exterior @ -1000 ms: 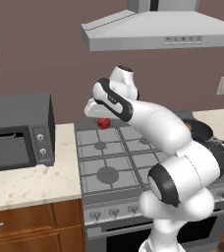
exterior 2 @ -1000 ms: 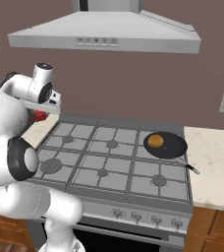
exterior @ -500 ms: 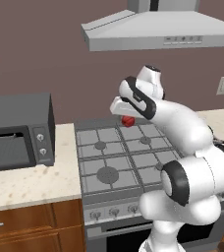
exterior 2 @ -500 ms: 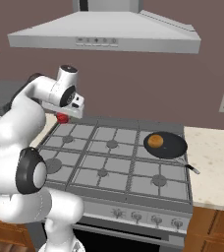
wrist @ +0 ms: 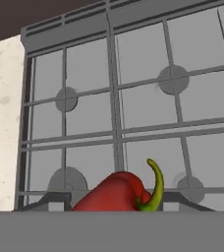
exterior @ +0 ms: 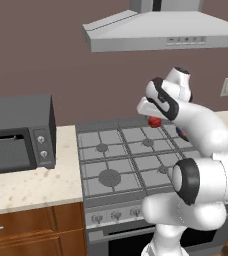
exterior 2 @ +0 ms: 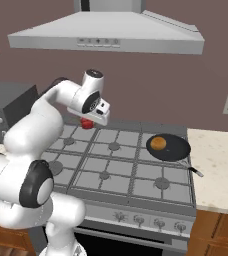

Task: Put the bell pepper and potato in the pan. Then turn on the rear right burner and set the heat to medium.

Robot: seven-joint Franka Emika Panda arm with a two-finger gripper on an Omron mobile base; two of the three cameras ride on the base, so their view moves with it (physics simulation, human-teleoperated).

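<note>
My gripper is shut on the bell pepper, a small red lump with a green stem. It hangs above the rear left part of the stove. In the left base view the bell pepper shows just under the gripper. The hand view shows the bell pepper between the two fingertips, above the grey grates. The black pan sits on the rear right burner with the golden-brown potato inside it. Its thin handle points toward the front right.
The grey stove top has several burners and a row of knobs along its front. A dark microwave stands on the speckled counter left of the stove. A range hood hangs overhead.
The arm has swung to the right along the back of the stove, carrying the bell pepper toward the pan. The pan and potato have stayed put.
</note>
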